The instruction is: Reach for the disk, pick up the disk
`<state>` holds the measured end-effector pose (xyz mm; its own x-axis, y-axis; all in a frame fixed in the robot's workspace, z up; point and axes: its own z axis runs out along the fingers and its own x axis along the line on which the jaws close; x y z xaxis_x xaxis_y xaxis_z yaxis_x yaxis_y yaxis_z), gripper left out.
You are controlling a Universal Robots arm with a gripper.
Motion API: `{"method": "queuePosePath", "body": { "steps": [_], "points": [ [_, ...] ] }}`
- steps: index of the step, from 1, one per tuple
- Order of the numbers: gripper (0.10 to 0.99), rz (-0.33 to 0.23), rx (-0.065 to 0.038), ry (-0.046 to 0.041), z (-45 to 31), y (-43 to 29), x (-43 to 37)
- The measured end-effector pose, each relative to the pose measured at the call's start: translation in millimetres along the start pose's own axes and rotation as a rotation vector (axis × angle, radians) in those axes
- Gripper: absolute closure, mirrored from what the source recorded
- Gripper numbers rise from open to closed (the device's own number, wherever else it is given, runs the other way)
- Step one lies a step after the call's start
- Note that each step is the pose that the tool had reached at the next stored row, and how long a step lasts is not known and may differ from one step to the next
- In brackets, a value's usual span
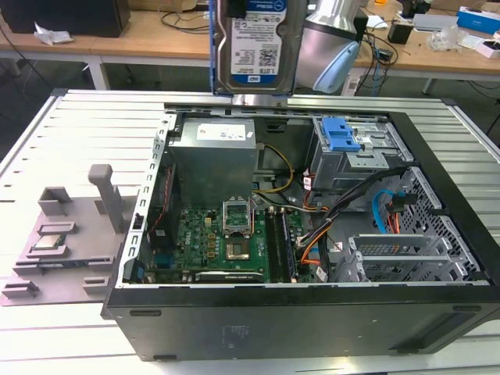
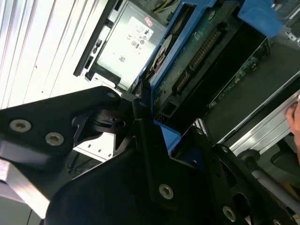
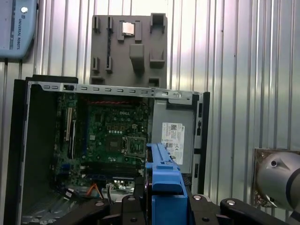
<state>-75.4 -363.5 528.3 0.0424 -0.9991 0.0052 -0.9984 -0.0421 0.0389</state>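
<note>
Tool [image 3: 164,206] clamped on flat silver metal disk [image 1: 254,39] with blue plastic rails; you see it at top centre of exterior view, above open black computer case [image 1: 297,320].

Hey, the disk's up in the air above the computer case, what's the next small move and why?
Probably hold the grip and pause: the disk hangs clear above the open computer case, its blue rail clamped in the gripper, so the pick looks done.

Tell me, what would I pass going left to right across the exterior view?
Grey tray → disk → blue latch → blue box.
</note>
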Motion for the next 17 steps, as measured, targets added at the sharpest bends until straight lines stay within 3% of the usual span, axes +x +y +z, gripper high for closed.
{"method": "queuePosePath", "body": {
  "steps": [7,12,17],
  "points": [
    [0.718,0.000,0.000,0.0001,-1.2,-30.7,1.3],
    [0.718,0.000,0.000,0.0000,-2.4,-61.1,2.6],
    [0.718,0.000,0.000,0.0000,-3.0,-78.7,3.3]
  ]
}}
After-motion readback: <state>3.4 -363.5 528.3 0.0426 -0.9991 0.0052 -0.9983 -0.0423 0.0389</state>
